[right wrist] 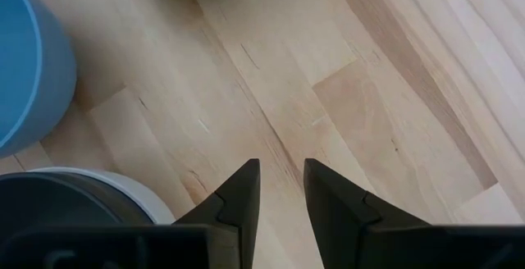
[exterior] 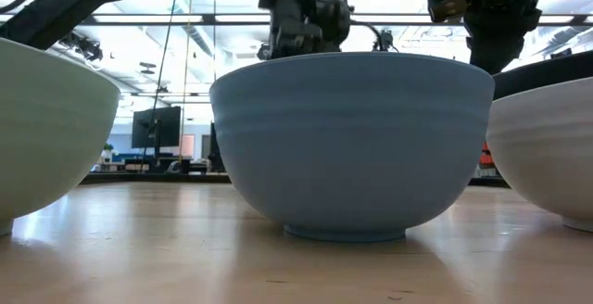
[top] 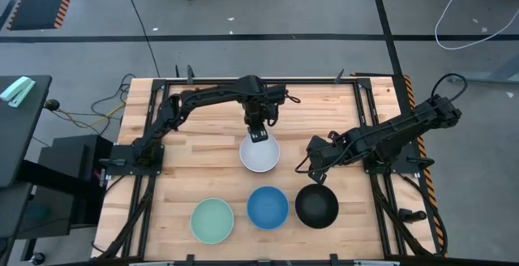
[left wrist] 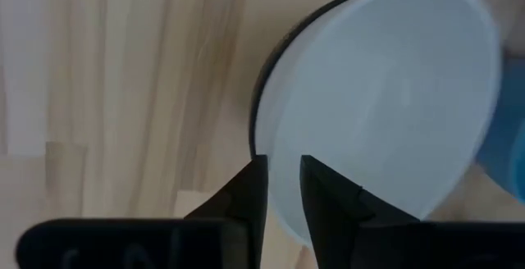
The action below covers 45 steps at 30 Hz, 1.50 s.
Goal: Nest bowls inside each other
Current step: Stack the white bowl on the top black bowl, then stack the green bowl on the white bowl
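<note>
A white bowl [top: 259, 156] is mid-table, and a black bowl's rim [left wrist: 261, 97] shows under one side of it. My left gripper [top: 259, 136] is above the white bowl's far rim and part open. Along the near edge stand a mint green bowl [top: 212, 220], a blue bowl [top: 268, 207] and a black bowl [top: 316, 205]. The black one sits inside a second white bowl [exterior: 547, 156]. My right gripper [top: 311, 167] hovers just beyond that pair, over bare wood. Its fingers [right wrist: 281, 191] stand a narrow gap apart and hold nothing. My left gripper [left wrist: 283, 195] has its two fingers over the white bowl's far rim [left wrist: 283, 158] but does not grip it. The fingers come from above, pointing down. The bowl sits over the black bowl; whether it rests in it or is lifted, I cannot tell.
The wooden table [top: 186, 128] has bare room to the left, the far right and between the bowls. Black frame rails [top: 369, 104] run along its sides. In the low view the blue bowl [exterior: 352, 146] fills the middle and hides most of the table behind it.
</note>
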Available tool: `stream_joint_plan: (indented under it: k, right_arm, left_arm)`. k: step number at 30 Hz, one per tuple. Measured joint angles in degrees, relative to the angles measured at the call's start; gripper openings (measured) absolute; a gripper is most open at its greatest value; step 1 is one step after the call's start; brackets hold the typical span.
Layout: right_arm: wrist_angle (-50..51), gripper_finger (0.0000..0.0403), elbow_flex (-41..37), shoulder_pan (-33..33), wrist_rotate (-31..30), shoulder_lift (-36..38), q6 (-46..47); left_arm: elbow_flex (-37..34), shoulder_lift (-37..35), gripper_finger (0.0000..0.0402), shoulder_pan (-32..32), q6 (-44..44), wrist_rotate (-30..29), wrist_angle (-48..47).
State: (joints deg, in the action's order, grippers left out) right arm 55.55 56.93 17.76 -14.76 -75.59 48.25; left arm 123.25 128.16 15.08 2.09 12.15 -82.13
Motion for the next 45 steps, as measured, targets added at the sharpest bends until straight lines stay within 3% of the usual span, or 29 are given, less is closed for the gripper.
stream_joint_plan:
  k: [5,13,28,38,45]
  right_arm:
    - [0.0,0.0105,0.0,0.0,0.0,0.0,0.0]
    - [0.0,0.0105,0.0,0.0,0.1,0.0,-2.4]
    - [-1.4,0.0105,0.0,0.3,3.6,0.0,-9.6]
    - [-5.4,0.0105,0.0,3.9,4.0,0.0,-16.7]
    - [-12.7,0.0105,0.0,7.7,4.6,0.4,-23.0]
  left_arm:
    - [5.6,0.0,0.0085,-2.4,-3.1,-0.1,-8.3]
    - [5.8,-4.7,0.0089,-12.2,-6.3,0.0,-7.9]
    - [5.7,-5.7,0.0086,-32.4,-30.6,-12.0,-7.9]
    - [5.7,-5.7,0.0078,-39.1,-47.5,-18.6,-7.9]
    - [5.7,-5.7,0.0082,-42.1,-54.7,-22.7,-7.9]
